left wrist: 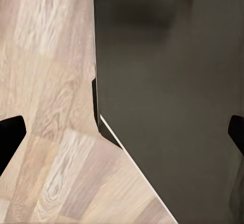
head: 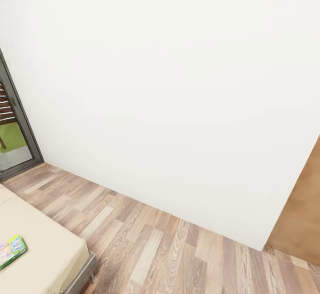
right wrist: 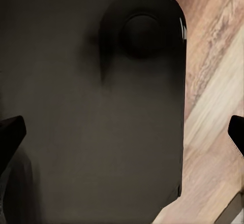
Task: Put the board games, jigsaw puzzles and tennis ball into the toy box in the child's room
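- Right now the robot faces a bare white wall (head: 178, 85), so it reads as being on its way between spots rather than handling anything.
- Far left, a grey-framed window (head: 18, 120) reaches the floor, with green ground outside.
- Near left, the corner of the bed (head: 49, 249) shows its beige mattress and thin grey frame. One board game (head: 11, 250), green and yellow, lies flat on the mattress at the left edge of the head view, cut off by the frame.
- Across the middle, wood plank floor (head: 169, 249) runs along the foot of the wall.
- Far right, a brown panel (head: 302, 214), perhaps a door, stands past the wall's end.
- The left gripper (left wrist: 122, 132) hangs over floor and a dark part of the robot's base (left wrist: 173, 97); its fingertips sit wide apart with nothing between them.
- The right gripper (right wrist: 122, 132) is likewise spread and empty above the dark base.
- By my reckoning, at least this game still needs picking up. The table and toy box are out of sight, so what already sits in the box cannot be told.
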{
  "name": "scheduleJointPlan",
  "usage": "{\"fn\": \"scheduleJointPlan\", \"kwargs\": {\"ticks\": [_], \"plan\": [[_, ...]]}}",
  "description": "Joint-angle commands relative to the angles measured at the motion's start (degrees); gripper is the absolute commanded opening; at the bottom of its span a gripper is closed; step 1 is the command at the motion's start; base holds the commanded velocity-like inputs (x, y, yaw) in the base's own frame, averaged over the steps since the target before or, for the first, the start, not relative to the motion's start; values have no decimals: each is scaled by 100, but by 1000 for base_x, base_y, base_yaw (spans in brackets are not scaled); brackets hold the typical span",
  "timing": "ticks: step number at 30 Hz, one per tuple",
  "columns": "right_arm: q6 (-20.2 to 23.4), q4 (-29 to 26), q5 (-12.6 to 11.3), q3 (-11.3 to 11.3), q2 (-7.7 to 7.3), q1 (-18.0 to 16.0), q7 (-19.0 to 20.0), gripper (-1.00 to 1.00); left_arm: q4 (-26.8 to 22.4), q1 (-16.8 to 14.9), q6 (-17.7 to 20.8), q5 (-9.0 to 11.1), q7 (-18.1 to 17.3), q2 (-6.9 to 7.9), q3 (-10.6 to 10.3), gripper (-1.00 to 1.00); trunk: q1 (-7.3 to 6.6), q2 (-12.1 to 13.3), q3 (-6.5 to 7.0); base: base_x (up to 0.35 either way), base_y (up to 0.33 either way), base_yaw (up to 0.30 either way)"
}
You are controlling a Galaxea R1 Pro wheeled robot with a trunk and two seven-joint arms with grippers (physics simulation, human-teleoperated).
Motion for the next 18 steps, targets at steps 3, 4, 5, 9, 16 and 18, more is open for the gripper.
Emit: {"fn": "scheduleJointPlan", "kwargs": {"ticks": [3, 4, 5, 9, 16, 18], "plan": [[-11, -12, -32, 12, 4, 5, -8, 100, -7, 1, -8, 3, -8, 1, 3, 100, 0, -2, -3, 0, 0, 279], [-11, -12, -31, 12, 5, 5, -8, 100, -7, 1, -8, 3, -8, 1, 3, 100, 0, -2, -3, 0, 0, 279], [-12, -11, -29, 12, 7, 5, -8, 100, -7, 0, -8, 3, -8, -1, 3, 100, 0, -2, -3, 0, 0, 279], [-15, -11, -27, 13, 17, 5, -8, 100, -7, 1, -8, 3, -8, -1, 3, 100, 0, -2, -3, 0, 0, 279], [-18, -14, -33, 6, 23, 5, -8, 100, -7, 2, -8, 3, -8, 1, 3, 100, 0, -2, -3, 0, 0, 279], [-15, -13, -36, 0, 23, 5, -8, 100, -7, 3, -8, 3, -8, 1, 3, 100, 0, -2, -3, 0, 0, 279]]}}
